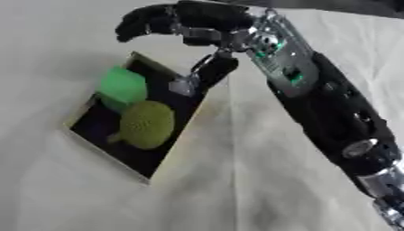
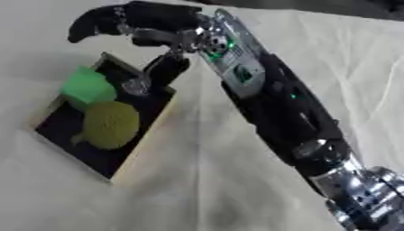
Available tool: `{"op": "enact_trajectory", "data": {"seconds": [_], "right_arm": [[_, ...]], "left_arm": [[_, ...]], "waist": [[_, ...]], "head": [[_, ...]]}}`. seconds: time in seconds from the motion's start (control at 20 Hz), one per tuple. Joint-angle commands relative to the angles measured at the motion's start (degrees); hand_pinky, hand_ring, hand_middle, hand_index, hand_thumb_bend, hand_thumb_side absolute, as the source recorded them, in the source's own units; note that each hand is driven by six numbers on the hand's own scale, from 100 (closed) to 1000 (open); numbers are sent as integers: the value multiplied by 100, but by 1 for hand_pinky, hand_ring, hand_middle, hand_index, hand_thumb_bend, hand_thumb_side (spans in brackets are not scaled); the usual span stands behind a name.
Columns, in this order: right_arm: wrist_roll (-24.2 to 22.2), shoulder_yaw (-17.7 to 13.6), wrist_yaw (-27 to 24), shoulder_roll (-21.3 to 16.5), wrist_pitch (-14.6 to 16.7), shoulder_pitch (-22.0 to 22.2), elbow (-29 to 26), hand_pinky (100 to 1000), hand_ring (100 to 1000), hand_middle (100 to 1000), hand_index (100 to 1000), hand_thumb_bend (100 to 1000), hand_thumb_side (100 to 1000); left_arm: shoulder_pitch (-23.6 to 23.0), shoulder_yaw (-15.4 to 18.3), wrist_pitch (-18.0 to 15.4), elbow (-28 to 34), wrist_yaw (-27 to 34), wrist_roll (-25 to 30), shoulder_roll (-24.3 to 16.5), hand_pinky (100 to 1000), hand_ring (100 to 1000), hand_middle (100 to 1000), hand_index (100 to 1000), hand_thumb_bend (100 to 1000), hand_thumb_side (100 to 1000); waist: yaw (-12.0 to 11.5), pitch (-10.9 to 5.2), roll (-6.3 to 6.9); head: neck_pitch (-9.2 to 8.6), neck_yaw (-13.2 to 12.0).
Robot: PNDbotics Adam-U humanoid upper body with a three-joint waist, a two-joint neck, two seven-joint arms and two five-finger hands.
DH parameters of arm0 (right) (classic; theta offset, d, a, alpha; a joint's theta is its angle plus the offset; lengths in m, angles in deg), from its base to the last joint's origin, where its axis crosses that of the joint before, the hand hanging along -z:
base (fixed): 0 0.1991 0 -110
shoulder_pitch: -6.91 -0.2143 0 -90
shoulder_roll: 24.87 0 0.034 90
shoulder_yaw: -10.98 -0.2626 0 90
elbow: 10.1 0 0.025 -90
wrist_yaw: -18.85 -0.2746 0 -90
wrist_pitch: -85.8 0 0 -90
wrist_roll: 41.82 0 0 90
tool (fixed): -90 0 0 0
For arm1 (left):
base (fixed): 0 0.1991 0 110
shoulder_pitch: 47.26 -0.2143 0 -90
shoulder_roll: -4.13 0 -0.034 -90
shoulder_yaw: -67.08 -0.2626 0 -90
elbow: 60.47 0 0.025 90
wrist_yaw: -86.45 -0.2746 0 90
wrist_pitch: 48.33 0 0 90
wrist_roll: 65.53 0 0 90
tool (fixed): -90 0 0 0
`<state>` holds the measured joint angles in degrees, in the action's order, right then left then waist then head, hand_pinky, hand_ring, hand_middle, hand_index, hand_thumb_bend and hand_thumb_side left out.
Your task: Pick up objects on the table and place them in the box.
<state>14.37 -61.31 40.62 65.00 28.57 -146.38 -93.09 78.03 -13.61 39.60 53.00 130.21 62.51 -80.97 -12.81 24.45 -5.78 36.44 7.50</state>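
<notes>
Right robot hand (image 1: pixel 185 22), fingers open and holding nothing, above shallow black box (image 1: pixel 98 149); green block (image 1: pixel 123 85) and yellow-green knobbly ball (image 1: pixel 148 124) inside. White-clothed worktop (image 1: pixel 236 180) shows nothing left.

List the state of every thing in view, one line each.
Shallow box with pale rim and black inside: open, flat on the cloth, holding two things.
Bright green block: inside the box, at its far end.
Yellow-green bumpy round fruit: inside the box, beside the block.
Right hand: above the box's far end, fingers open, holding nothing.
White cloth: wrinkled, covering the table.
</notes>
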Motion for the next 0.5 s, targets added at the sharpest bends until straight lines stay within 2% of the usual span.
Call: {"op": "enact_trajectory", "data": {"seconds": [0.05, 0.2, 0.25, 0.3, 0.35, 0.4, 0.5], "right_arm": [[-958, -433, -593, -377, 800, -88, -534, 931, 962, 850, 917, 100, 100], [-190, -711, -1412, -728, -91, -22, -930, 944, 941, 820, 900, 100, 119], [88, -798, -1748, -868, -350, 25, -1062, 946, 933, 806, 889, 100, 185], [327, -872, -2059, -1004, -572, 76, -1201, 945, 927, 798, 882, 100, 290], [554, -956, -2371, -1150, -761, 146, -1352, 943, 925, 795, 880, 100, 344], [741, -1033, -2657, -1288, -916, 225, -1508, 940, 919, 788, 872, 100, 436], [1054, -1192, -3191, -1563, -1144, 415, -1835, 931, 908, 778, 866, 100, 516]], "left_arm": [[34, 36, -15, 112, 4, -31, -95, 904, 848, 874, 861, 100, 672], [21, 43, -27, 112, -3, -42, -111, 903, 848, 873, 861, 100, 672], [19, 47, -34, 112, -5, -47, -118, 903, 848, 873, 861, 100, 672], [17, 50, -40, 112, -6, -53, -124, 903, 848, 873, 861, 100, 672], [19, 53, -49, 112, -6, -56, -131, 903, 848, 873, 861, 100, 672], [20, 55, -58, 112, -6, -59, -137, 903, 848, 873, 861, 100, 672], [25, 61, -82, 112, -5, -65, -150, 902, 848, 873, 862, 100, 672]], "waist": [[24, -166, 51], [57, -177, 54], [70, -180, 58], [82, -181, 62], [95, -181, 68], [107, -179, 75], [129, -173, 95]], "head": [[-12, -60], [6, -115], [9, -137], [10, -157], [8, -179], [5, -201], [-2, -245]]}}
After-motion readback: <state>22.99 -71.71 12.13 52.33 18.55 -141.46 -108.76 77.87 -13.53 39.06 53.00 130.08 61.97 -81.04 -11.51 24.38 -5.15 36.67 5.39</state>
